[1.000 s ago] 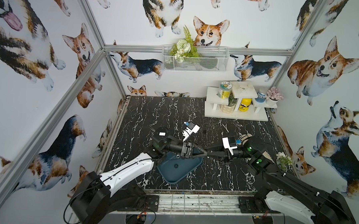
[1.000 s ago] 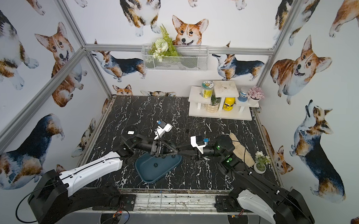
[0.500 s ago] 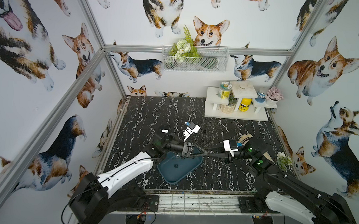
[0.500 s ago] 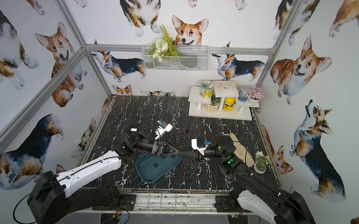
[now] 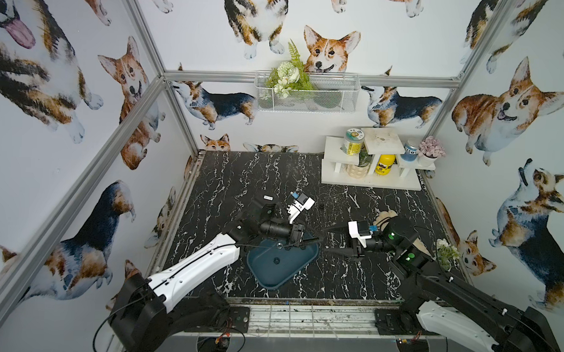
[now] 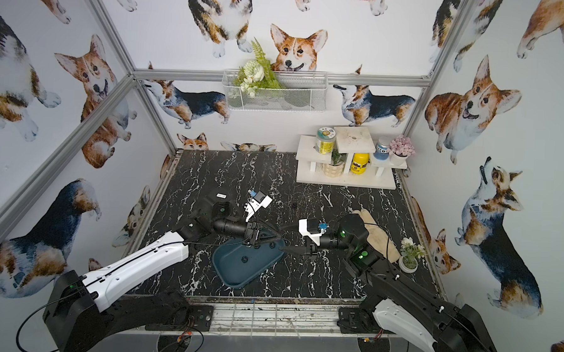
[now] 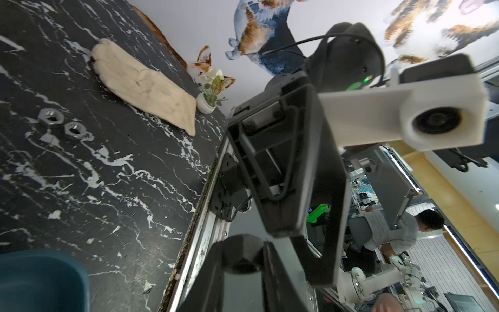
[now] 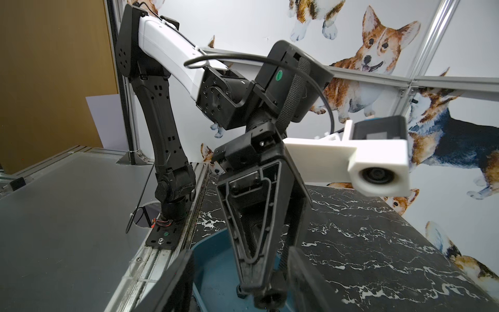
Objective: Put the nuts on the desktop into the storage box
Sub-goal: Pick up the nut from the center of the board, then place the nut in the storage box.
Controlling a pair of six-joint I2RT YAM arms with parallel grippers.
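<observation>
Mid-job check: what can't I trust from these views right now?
- At the left gripper, the right wrist view shows a dark lump at the tips, blurred and cut by the frame edge; nut or not, unclear.
- Contents of the storage box: in both top views the left gripper covers its far end, and specks inside are too small.
- Nuts on the desktop: too small in top views; the left wrist view shows only two silver nuts.

Left gripper: jaws drawn together, tip now over the storage box's 2 o'clock corner | Right gripper: hardly moved, jaws parted wider, clear of left gripper
</observation>
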